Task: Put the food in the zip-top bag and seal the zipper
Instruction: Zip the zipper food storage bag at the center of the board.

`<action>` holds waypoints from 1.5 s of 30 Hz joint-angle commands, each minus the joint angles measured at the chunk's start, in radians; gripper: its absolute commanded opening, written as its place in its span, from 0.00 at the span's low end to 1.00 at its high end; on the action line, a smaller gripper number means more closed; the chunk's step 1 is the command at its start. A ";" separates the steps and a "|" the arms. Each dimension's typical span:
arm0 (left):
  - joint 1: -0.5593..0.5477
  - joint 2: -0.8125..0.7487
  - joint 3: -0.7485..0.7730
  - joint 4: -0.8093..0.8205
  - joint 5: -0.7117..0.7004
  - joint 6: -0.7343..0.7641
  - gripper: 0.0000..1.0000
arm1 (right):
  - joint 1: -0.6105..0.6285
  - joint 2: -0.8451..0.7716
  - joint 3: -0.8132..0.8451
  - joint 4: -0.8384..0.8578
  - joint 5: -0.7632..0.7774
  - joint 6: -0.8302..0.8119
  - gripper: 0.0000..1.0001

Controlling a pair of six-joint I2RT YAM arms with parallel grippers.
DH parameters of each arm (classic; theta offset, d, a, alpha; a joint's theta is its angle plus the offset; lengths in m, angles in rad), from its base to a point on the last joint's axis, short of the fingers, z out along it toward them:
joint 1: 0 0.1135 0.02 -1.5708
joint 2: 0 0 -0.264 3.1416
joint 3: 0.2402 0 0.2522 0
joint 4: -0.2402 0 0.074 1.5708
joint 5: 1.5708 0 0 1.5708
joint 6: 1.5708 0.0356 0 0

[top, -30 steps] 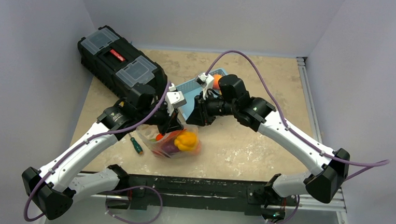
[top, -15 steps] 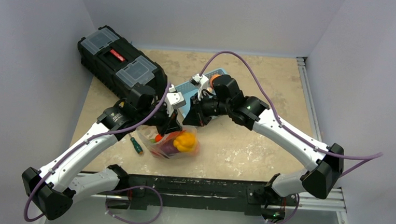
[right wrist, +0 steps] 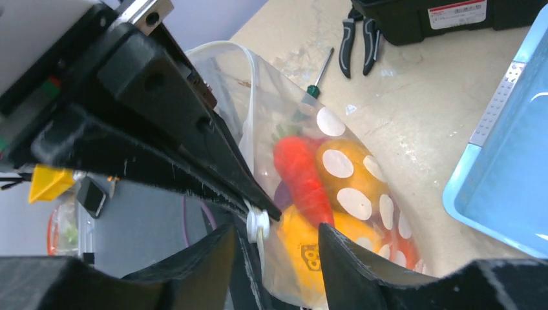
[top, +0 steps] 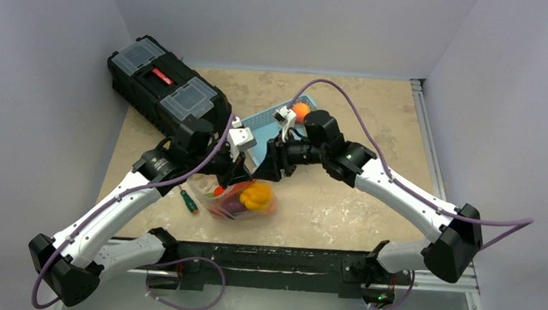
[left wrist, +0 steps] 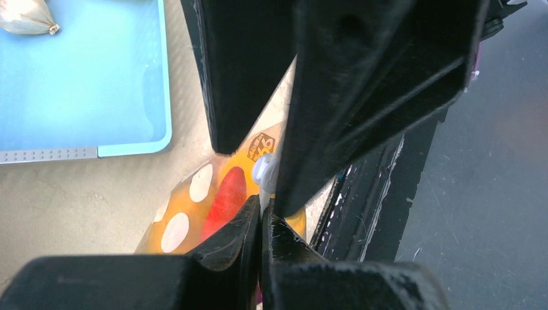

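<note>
Near the middle of the table, the bag [top: 243,202] lies stuffed with food [top: 256,195]. The blue basket [top: 262,122] is at its 12 o'clock, the screwdriver [top: 190,202] at 9 and the black toolbox [top: 166,85] at 10. Both arms meet over the bag's mouth. The left gripper [left wrist: 261,218] is clamped flat on the mouth edge, so it's the anchor. The right gripper [right wrist: 274,236] is spread wide, jaws either side of the little white slider [right wrist: 257,226] on the zipper [right wrist: 249,90], not gripping it as far as I can see.

So I'd call this the sealing step. To do it right, close the right fingers squarely on the slider, not on loose film. Then pull straight along the track, away from the left pinch, which has to hold so the floppy edge stays taut. Pull crooked and it'll probably jam.

View notes: the overhead shot hides the slider and both sets of jaws behind the wrists, but it alone shows an orange fruit [top: 301,112] sitting in the basket. Both wrist views show the open jaws, the right one plus pliers [right wrist: 358,39]. The left wrist view catches a garlic bulb [left wrist: 26,16] in the basket.
</note>
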 commanded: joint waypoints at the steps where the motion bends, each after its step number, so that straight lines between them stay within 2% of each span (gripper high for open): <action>1: -0.004 -0.011 0.009 0.075 0.035 0.020 0.00 | -0.042 -0.113 -0.098 0.196 -0.136 0.048 0.51; 5: -0.003 -0.011 0.007 0.075 0.038 0.021 0.00 | -0.090 -0.151 -0.168 0.266 -0.224 0.044 0.50; 9: -0.003 -0.008 0.007 0.074 0.039 0.020 0.00 | -0.096 -0.113 -0.080 0.049 -0.260 -0.191 0.47; 12: -0.004 -0.009 0.007 0.073 0.040 0.018 0.00 | -0.096 -0.064 -0.009 -0.069 -0.288 -0.309 0.39; 15: -0.003 -0.010 0.007 0.074 0.038 0.018 0.00 | -0.095 -0.005 0.069 -0.146 -0.339 -0.400 0.24; 17: -0.004 -0.011 0.008 0.074 0.039 0.019 0.00 | -0.096 0.030 0.109 -0.189 -0.347 -0.415 0.15; 20: -0.003 -0.012 0.007 0.070 0.038 0.020 0.00 | -0.094 0.074 0.162 -0.261 -0.345 -0.449 0.11; 23: -0.003 -0.015 0.006 0.070 0.036 0.021 0.00 | -0.094 0.082 0.172 -0.266 -0.330 -0.448 0.00; 27: -0.004 -0.013 0.018 0.058 0.053 0.016 0.00 | -0.088 0.055 0.139 -0.185 -0.246 -0.391 0.00; 29: -0.004 -0.013 0.042 0.035 0.062 0.000 0.17 | -0.073 0.025 0.108 -0.144 -0.169 -0.386 0.00; 30: -0.002 -0.017 0.050 0.034 0.068 -0.011 0.32 | -0.067 0.001 0.087 -0.122 -0.140 -0.387 0.00; 31: -0.001 -0.024 0.054 0.040 0.071 -0.028 0.43 | -0.064 -0.015 0.068 -0.096 -0.131 -0.387 0.00; 33: 0.004 -0.033 0.063 0.053 0.074 -0.080 0.58 | -0.063 -0.043 0.031 -0.048 -0.134 -0.387 0.00; 36: 0.053 -0.020 0.087 0.069 0.142 -0.159 0.65 | -0.063 -0.062 0.007 -0.015 -0.141 -0.393 0.00; 40: 0.103 0.012 0.094 0.117 0.217 -0.234 0.66 | -0.063 -0.057 0.009 -0.024 -0.161 -0.407 0.00; 45: 0.104 0.071 0.128 0.150 0.238 -0.259 0.55 | -0.063 -0.042 0.013 -0.031 -0.199 -0.405 0.00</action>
